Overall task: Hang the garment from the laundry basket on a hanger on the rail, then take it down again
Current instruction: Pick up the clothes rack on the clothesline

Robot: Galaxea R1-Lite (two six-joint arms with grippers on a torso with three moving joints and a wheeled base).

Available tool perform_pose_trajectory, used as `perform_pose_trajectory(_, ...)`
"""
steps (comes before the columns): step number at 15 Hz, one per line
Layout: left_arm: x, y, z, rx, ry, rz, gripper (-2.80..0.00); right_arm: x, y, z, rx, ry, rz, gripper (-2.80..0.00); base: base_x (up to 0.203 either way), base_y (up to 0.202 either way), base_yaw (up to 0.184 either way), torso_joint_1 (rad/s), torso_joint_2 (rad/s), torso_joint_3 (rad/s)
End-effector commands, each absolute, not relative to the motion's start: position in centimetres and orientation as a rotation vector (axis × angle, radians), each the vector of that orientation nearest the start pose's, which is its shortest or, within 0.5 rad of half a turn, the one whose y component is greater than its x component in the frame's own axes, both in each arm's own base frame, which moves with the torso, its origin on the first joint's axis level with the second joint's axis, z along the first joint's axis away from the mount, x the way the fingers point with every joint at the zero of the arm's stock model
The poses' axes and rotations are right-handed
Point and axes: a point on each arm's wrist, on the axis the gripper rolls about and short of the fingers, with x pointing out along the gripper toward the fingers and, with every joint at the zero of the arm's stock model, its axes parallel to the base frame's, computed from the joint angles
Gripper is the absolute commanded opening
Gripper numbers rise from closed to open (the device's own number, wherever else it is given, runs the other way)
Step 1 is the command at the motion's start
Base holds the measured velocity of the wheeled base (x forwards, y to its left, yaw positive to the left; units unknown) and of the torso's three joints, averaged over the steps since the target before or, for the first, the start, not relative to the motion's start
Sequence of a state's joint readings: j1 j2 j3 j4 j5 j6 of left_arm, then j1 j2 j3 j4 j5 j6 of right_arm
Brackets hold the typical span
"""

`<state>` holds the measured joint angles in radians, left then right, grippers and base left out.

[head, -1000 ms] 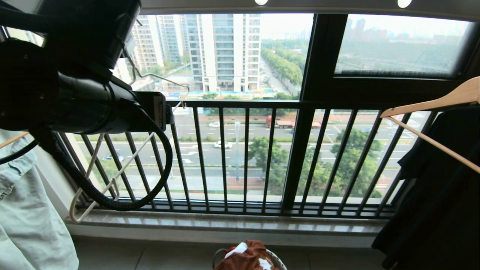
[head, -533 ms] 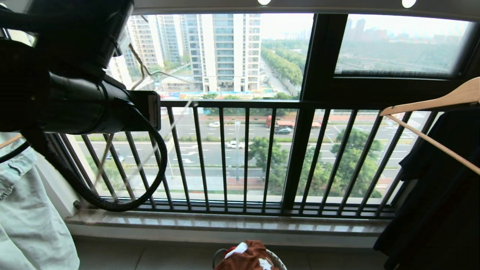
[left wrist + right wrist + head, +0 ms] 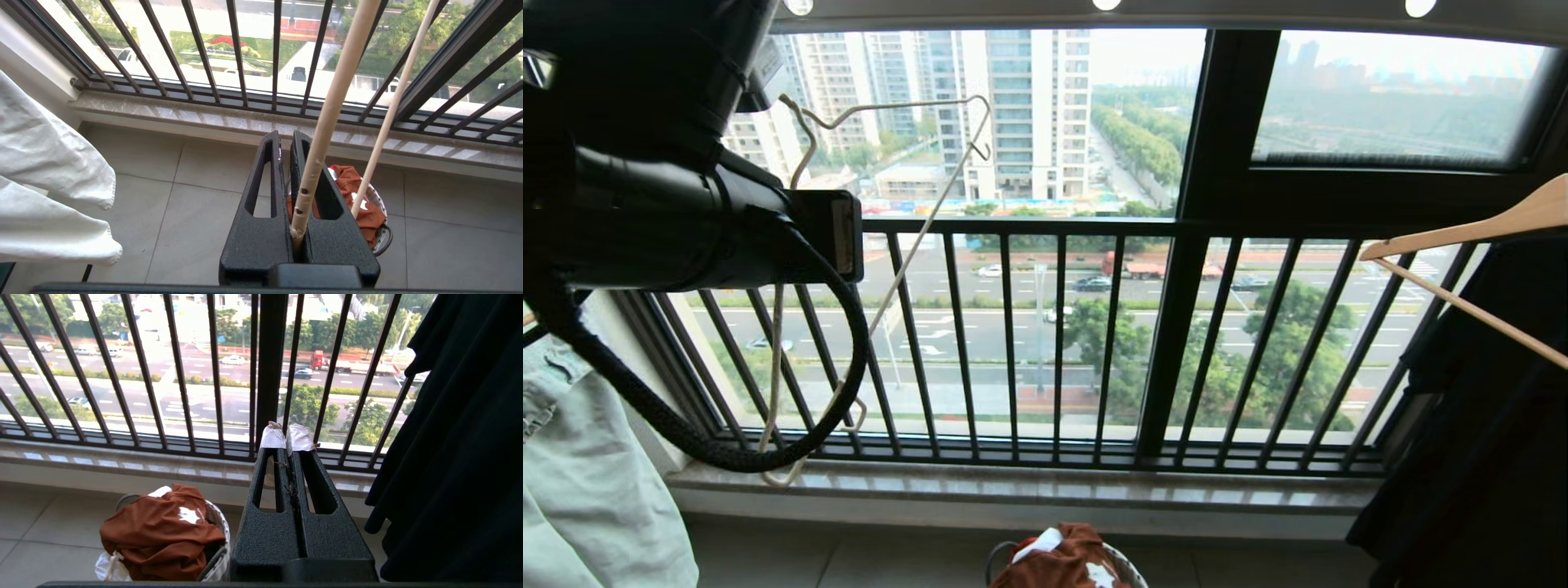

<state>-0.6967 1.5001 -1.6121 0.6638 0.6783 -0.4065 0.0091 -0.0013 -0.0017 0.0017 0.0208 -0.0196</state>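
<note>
My left gripper [image 3: 284, 136] is shut on the cream-white wire hanger [image 3: 327, 122], with one wire pinched deep between the jaws and a second running beside them. In the head view the hanger [image 3: 907, 237] hangs tilted in front of the balcony bars, just right of my black left arm [image 3: 670, 212], which hides part of its hook. The grey rail [image 3: 1258, 12] runs along the top. The rust-brown garment [image 3: 1062, 563] lies bunched in the laundry basket [image 3: 216, 555] on the floor. My right gripper [image 3: 287, 437] is shut and empty, above and beside the basket.
A pale green garment [image 3: 588, 490] hangs at the left. A black garment [image 3: 1486, 425] on a wooden hanger [image 3: 1462, 229] hangs at the right. The black balcony railing [image 3: 1054, 327] and stone sill [image 3: 1013, 486] stand ahead, with tiled floor [image 3: 196, 212] below.
My left gripper has shut on the hanger. The hanger has swung, its upper end rising to the right. My left arm has shifted slightly left in the head view.
</note>
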Motion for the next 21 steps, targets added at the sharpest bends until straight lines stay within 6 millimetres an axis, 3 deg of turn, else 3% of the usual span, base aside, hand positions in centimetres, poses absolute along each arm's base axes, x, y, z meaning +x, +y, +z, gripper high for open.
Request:
perform_pose_trajectory(1,17.6,-12.9,34.8,-0.067,0.401,0.070,-2.80,-2.3,0.0,7.6,-0.020,0.000,0.031,-2.80,0.000,0.000,0.000,0.000,0.00,0.000)
perform_pose_trajectory(6,16.0,-11.4,35.9,-0.102,0.360,0.066,-2.80,-2.3,0.0,7.6,-0.020,0.000,0.031,-2.80,0.000,0.000,0.000,0.000,0.00,0.000)
perform_pose_trajectory(12,12.7,-8.6,36.5,-0.132,0.303,0.086,-2.80,-2.3,0.0,7.6,-0.020,0.000,0.031,-2.80,0.000,0.000,0.000,0.000,0.00,0.000)
perform_pose_trajectory(15,11.8,-8.0,34.4,-0.006,0.365,0.046,-2.80,-2.3,0.0,7.6,-0.020,0.000,0.031,-2.80,0.000,0.000,0.000,0.000,0.00,0.000)
perform_pose_trajectory(21,11.0,-8.0,31.1,0.196,0.512,-0.266,-2.80,-2.3,0.0,7.6,-0.020,0.000,0.031,-2.80,0.000,0.000,0.000,0.000,0.00,0.000)
